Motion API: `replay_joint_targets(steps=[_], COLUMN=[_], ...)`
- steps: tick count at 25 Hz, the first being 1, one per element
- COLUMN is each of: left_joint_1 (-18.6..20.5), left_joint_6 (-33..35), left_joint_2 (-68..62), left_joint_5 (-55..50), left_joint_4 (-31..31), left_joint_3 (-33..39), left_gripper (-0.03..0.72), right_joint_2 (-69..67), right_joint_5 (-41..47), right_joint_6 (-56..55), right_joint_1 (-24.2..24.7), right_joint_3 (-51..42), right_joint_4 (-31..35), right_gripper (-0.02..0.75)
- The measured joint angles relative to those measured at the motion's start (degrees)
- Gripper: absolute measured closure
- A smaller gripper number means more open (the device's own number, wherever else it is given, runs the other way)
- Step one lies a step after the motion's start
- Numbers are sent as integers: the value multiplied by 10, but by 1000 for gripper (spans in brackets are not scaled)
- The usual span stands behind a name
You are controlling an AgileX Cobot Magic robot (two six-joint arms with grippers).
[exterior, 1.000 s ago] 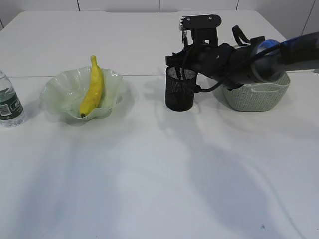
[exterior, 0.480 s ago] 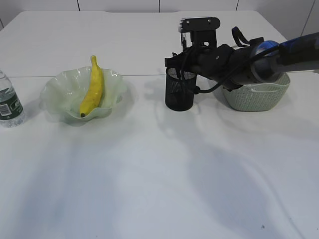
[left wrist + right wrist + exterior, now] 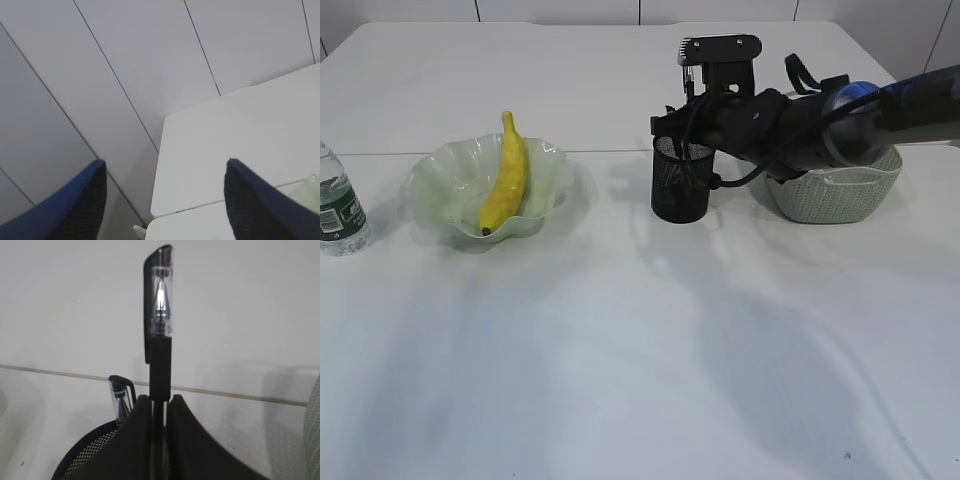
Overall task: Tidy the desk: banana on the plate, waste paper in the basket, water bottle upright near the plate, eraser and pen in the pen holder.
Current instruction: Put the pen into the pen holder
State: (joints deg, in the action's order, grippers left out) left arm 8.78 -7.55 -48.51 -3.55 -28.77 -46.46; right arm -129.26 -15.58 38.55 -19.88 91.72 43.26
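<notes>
My right gripper (image 3: 688, 118) hangs over the black mesh pen holder (image 3: 680, 190) and is shut on a black pen (image 3: 161, 340), which stands upright with its clear cap up. The pen's lower end is hidden behind the fingers (image 3: 160, 402). Another pen (image 3: 120, 397) stands in the holder (image 3: 85, 455). The banana (image 3: 507, 180) lies in the pale green plate (image 3: 430, 185). The water bottle (image 3: 338, 205) stands upright at the left edge, beside the plate. My left gripper (image 3: 165, 162) is open and empty, facing a wall. Eraser and waste paper are not in view.
A pale green woven basket (image 3: 835, 190) stands right of the pen holder, partly behind my right arm. A seam between two tabletops (image 3: 600, 152) runs behind the plate and the holder.
My right gripper has shifted only very slightly over the pen holder, still holding the pen. Nothing else has moved.
</notes>
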Motion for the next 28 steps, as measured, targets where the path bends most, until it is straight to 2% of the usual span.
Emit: replay_joint_targets(steps=[28], left_joint_1=[0], left_joint_6=[0], left_joint_2=[0], left_joint_5=[0], left_joint_4=[1], left_joint_3=[0], left_gripper=[168], right_joint_2=[-1], right_joint_5=[13], right_joint_6=[32], right_joint_1=[0], right_joint_3=[0], right_joint_4=[45], right_gripper=[640])
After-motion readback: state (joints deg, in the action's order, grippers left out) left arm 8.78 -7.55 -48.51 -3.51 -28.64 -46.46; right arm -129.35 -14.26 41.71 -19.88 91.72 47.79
